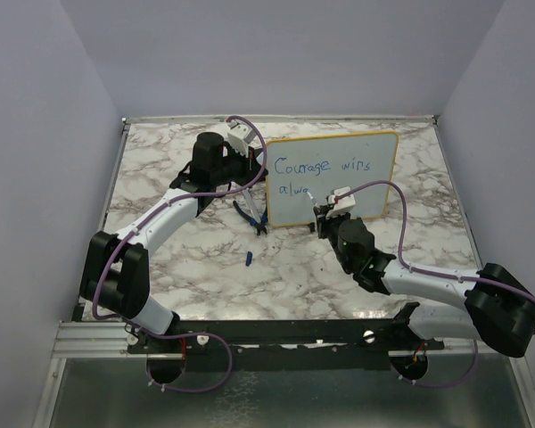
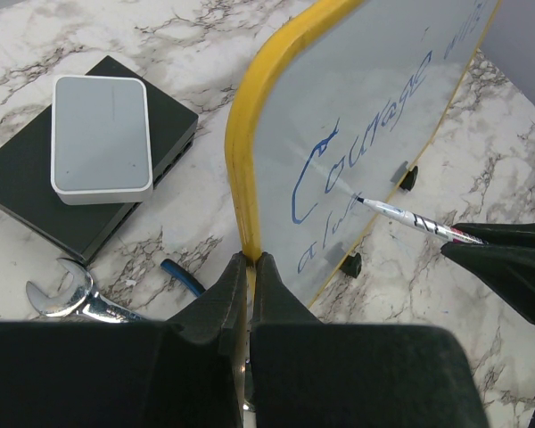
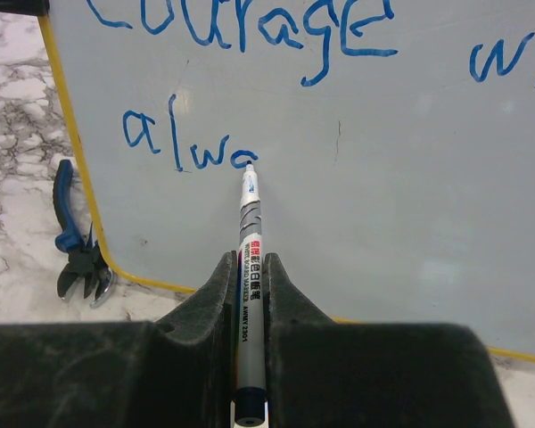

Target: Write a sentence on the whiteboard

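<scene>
The whiteboard point(image 1: 361, 192) stands tilted on the marble table, yellow-framed, with "Courage wins" and below it "alwa" in blue. My left gripper point(image 2: 251, 260) is shut on the yellow left edge of the whiteboard point(image 2: 357, 98); in the top view this gripper point(image 1: 255, 166) sits at the board's left side. My right gripper point(image 3: 251, 260) is shut on a grey-white marker point(image 3: 251, 227), whose tip touches the whiteboard point(image 3: 410, 178) at the end of "alwa". Seen from above, the right gripper point(image 1: 326, 215) is in front of the board's lower middle. The marker point(image 2: 410, 217) also shows in the left wrist view.
A grey-and-black box point(image 2: 98, 143) lies behind the board. Blue-handled pliers point(image 1: 252, 217) lie by the board's lower left corner, and a wrench point(image 2: 67, 299) is near them. A small blue cap point(image 1: 249, 259) rests on the table in front.
</scene>
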### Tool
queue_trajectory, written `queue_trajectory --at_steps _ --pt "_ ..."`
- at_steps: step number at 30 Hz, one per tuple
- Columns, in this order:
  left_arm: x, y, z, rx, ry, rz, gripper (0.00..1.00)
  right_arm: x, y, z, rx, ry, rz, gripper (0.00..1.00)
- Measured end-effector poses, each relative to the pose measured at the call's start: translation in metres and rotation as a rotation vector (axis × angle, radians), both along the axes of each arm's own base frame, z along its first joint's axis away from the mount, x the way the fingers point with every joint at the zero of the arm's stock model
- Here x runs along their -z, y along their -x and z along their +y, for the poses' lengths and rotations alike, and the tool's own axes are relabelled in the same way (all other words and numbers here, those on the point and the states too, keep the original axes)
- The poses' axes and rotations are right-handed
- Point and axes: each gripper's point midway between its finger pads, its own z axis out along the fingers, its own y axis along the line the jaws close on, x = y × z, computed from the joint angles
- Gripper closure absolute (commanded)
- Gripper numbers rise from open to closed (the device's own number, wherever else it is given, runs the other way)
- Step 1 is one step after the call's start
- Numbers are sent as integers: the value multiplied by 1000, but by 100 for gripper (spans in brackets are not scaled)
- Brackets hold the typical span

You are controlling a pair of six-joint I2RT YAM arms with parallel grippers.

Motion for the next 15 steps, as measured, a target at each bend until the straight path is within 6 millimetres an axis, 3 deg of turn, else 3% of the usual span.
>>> queue_trajectory --at_steps 15 --pt "0 0 0 0 0 0 100 -2 0 -2 6 7 -7 99"
